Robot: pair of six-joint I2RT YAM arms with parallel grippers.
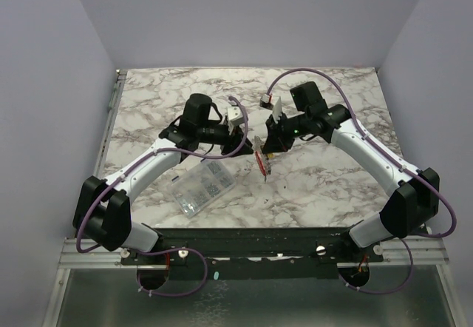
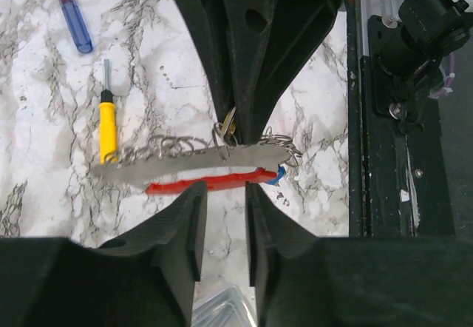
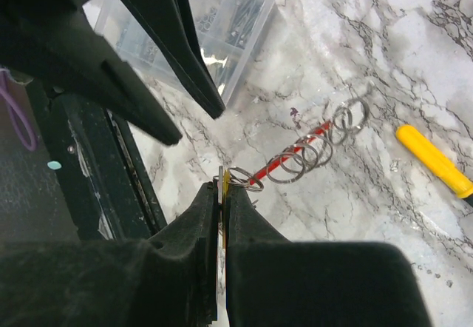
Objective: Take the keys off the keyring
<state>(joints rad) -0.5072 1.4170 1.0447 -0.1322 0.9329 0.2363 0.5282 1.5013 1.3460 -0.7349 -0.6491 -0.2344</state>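
Note:
The keyring is a red curved band [image 2: 194, 186] joined to a grey metal strip [image 2: 177, 165] strung with several wire rings, held above the marble table. It also shows in the top view [image 1: 263, 164]. My left gripper [image 2: 225, 197] is open, its fingertips just short of the red band, one on each side. My right gripper [image 3: 223, 191] is shut on a thin yellow-tagged key [image 3: 225, 185] at the end ring; the red band [image 3: 284, 160] and rings [image 3: 319, 147] trail away from it. A blue tag [image 2: 276, 178] peeks out at the band's right end. Other keys are hidden.
A yellow-handled screwdriver [image 2: 109, 129] and a blue-and-red screwdriver [image 2: 75, 21] lie on the marble beyond the keyring. A clear compartment box [image 1: 201, 186] of small parts sits near the left arm. The black base rail [image 2: 384, 120] runs along the table's near edge.

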